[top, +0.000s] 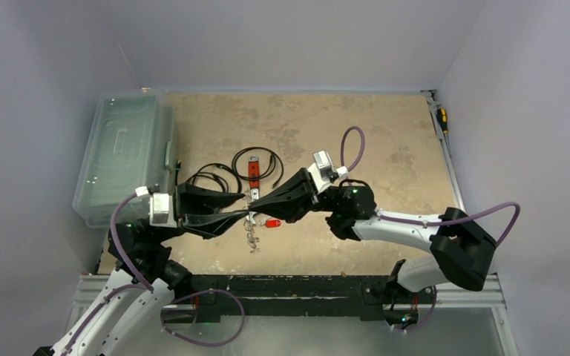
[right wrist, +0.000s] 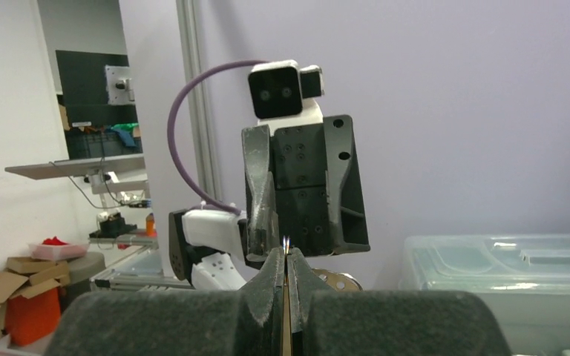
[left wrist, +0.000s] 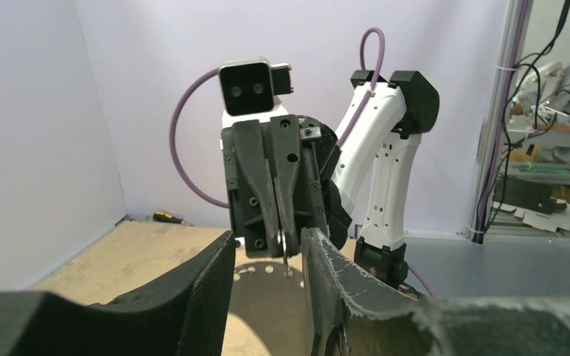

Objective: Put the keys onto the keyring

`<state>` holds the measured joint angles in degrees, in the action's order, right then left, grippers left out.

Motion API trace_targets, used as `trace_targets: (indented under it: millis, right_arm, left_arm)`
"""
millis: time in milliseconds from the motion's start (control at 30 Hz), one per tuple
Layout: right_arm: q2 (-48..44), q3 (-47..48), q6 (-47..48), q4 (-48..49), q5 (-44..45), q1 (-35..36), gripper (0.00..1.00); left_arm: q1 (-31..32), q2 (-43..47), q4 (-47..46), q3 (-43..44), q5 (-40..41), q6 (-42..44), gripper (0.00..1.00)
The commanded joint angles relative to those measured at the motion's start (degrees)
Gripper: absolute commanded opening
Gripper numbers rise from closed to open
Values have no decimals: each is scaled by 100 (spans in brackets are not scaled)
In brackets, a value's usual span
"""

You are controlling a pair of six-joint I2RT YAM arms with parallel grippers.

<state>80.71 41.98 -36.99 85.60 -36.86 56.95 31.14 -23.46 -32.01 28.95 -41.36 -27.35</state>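
Right gripper (right wrist: 287,259) clamped on 1 metal sliver (right wrist: 287,242), identity unclear. Left gripper (left wrist: 267,248) fingers apart. Keys (top: 251,233) centre frame; threading apparently unfinished.

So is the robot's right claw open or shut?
Shut. In its own wrist view the right claw has both fingers pressed flat together, with only a shiny sliver poking out at the tips.

The left arm (top: 137,295) and right arm (top: 401,226) have white shells, black joints and purple cables (right wrist: 215,65). The left gripper (top: 243,207) and right gripper (top: 254,205) are black and screw-fastened, with white cameras (left wrist: 249,87).
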Motion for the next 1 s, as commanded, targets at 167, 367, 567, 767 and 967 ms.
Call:
trace_targets:
  millis: [167,367,567,767,967]
  right_arm:
    - [-494,94,239,720,139,9,0]
    - [-425,129,162,866,118,9,0]
    - [-367,123,157,923,172,10,0]
    - [-395,110,186,943,269,9,0]
    - [-386,156,206,898,294,9,0]
  left_arm:
    - [-46,338,-360,-147,621,-312,31]
    - [-44,36,-763,-157,287,-609,25]
    - [-53,-126,-1123,-230,15,-814,22]
    - [-46,-132,-1110,-239,-61,-800,25]
    - [-48,-124,-1099,-231,-155,-731,26]
